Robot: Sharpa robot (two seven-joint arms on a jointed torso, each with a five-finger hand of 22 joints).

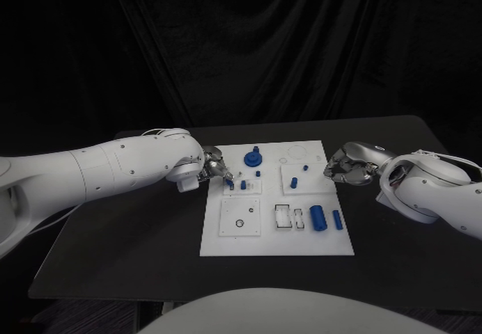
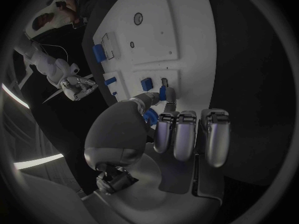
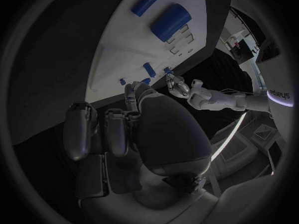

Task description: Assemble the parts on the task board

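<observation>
A white task board (image 1: 226, 240) lies at the centre of a black table (image 1: 120, 243), with the robot's two hands poised at its opposite long edges. The left hand (image 1: 213, 170) reaches over the board's left edge near the far end and pinches a small blue peg (image 2: 163, 93) between thumb and a fingertip, its other fingers curled in beside it. The peg stands upright, its lower end at the board surface next to a second short blue part (image 2: 146, 84) seated in the board; whether the held peg touches the board cannot be told. Just beyond the left hand, toward the board's far end, stands a round blue knob (image 1: 251, 158). The right hand (image 1: 347, 167) hangs at the board's right edge, level with the left hand, fingers drawn in; the wrist view hints at something blue by its fingertips, so whether it grips a part cannot be told. Between the hands a small blue pin (image 1: 293, 183) sits on the board. Toward the board's near end lie a thick blue cylinder (image 1: 317, 217) and, just beside it at the right edge, a slimmer blue rod (image 1: 338, 220), both well clear of either hand.
</observation>
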